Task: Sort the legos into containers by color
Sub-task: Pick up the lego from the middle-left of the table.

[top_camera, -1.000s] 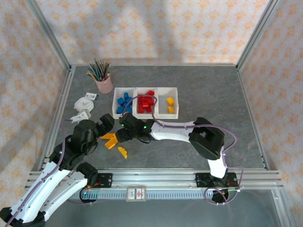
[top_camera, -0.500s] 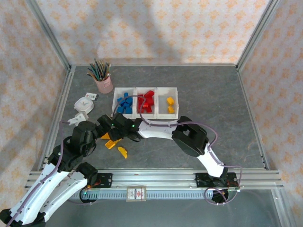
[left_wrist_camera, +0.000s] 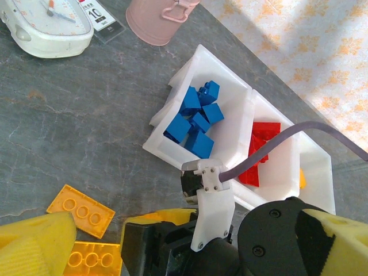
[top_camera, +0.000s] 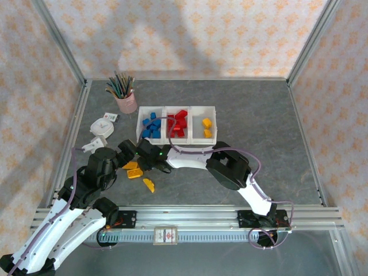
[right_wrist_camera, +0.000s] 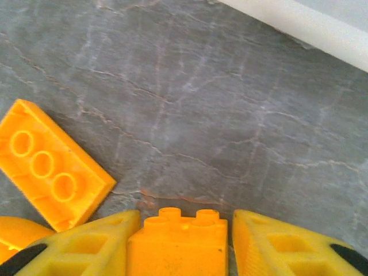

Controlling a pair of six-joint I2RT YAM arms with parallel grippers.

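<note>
Our right gripper (right_wrist_camera: 185,221) is closing on a small yellow plastic brick with two studs (right_wrist_camera: 175,248). In the right wrist view its two yellow fingers (right_wrist_camera: 80,244) stand at the two sides of this brick, low over the grey stone-patterned table (top_camera: 259,115), in its near left part. The left gripper (left_wrist_camera: 184,221) is released and its fingers stand wide apart. In the left wrist view the end of the right arm (left_wrist_camera: 270,236) lies between them.

Closest to the near edge of the table we see a yellow wedge-shaped brick (top_camera: 148,185), which lies alone, apart from both grippers. A little farther, just beside the two-stud brick but not touching it, lies a flat yellow plastic plate with three round studs (right_wrist_camera: 52,164). A second flat yellow plate (left_wrist_camera: 95,259) lies close to it; we cannot tell if the two touch.

Farther on, toward the middle of the table, stand three white translucent rectangular plastic bins (top_camera: 198,107) joined in a row. The left one holds blue bricks (top_camera: 150,125), the middle one red bricks (top_camera: 178,123), and the right one two yellow bricks (top_camera: 207,127). By the left edge, beside the bins, lies a white round clock (top_camera: 102,126). Behind it, toward the far left corner, stands a pink cup of pencils (top_camera: 126,102).
</note>
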